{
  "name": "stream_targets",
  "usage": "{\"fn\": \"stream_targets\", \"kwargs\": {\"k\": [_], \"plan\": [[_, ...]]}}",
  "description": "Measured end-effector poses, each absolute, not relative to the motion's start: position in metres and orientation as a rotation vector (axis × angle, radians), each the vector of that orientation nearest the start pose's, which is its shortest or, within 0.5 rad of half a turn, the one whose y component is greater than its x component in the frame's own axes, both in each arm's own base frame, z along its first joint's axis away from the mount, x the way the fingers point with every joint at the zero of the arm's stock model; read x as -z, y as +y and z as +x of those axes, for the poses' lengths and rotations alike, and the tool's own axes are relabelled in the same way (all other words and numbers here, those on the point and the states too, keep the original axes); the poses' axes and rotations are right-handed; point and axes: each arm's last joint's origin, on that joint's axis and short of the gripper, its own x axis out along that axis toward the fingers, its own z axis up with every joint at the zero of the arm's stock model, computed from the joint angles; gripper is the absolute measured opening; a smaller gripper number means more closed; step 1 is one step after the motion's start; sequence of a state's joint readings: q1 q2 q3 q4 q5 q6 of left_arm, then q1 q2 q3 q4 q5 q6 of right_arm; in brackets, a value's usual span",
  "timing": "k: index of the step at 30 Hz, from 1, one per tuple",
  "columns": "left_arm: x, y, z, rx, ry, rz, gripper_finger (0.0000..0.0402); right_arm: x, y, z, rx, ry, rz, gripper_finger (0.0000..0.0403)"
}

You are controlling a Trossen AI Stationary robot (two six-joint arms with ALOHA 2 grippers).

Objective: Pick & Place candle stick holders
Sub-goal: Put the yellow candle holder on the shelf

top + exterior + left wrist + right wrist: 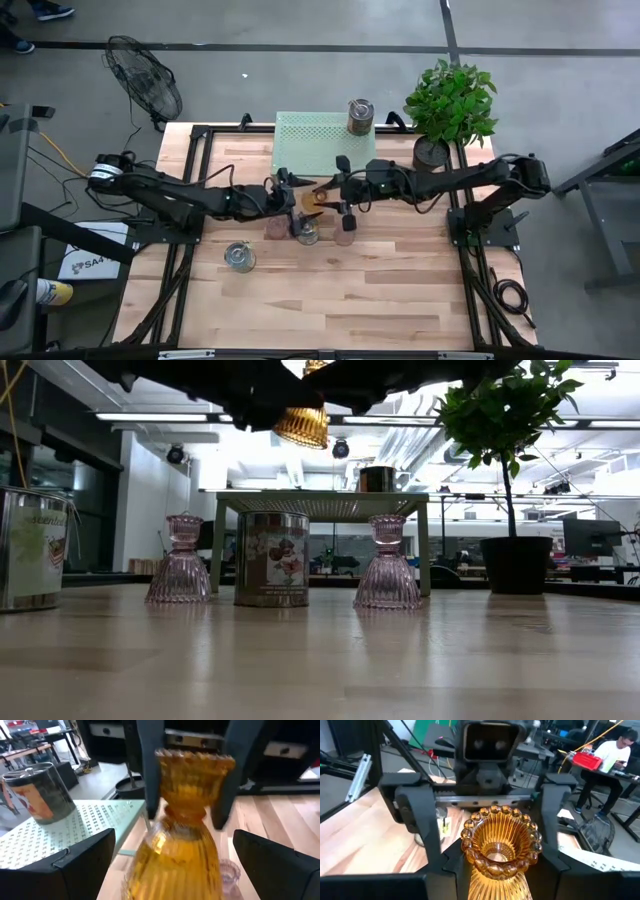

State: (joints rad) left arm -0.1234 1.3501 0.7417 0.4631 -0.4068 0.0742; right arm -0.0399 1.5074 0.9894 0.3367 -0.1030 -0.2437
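Above table: amber holder [499, 845] clamped in right gripper [492, 870]; left gripper [175, 865] straddles it.

Amber glass holder [501, 851] gripped in right end effector [500, 870], left end effector [487, 815] spread wide around it, seated person [612, 757] behind

Grey floor [300, 25] with dark seam lines surrounds the wooden counter [330, 300]. A black fan [145, 75] stands off its far left corner. Long ceiling lights [160, 417] run overhead. A seated person [612, 755] works at a desk [600, 772].
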Motion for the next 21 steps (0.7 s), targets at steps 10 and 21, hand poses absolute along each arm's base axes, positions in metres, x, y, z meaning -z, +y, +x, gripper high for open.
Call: {"fn": "stream_targets", "kwargs": {"k": [10,21], "plan": [[-0.2541,-0.0247,0.2924,-0.278,0.148,0.106,0.0399,-0.2827,-0.0099,0.341,-0.104,0.143,-0.224,0.0138],[-0.2502,-0.0251,0.2963,-0.282,0.14,0.103,0.0326,-0.2824,-0.0098,0.3409,-0.108,0.143,-0.223,0.0138]]}}
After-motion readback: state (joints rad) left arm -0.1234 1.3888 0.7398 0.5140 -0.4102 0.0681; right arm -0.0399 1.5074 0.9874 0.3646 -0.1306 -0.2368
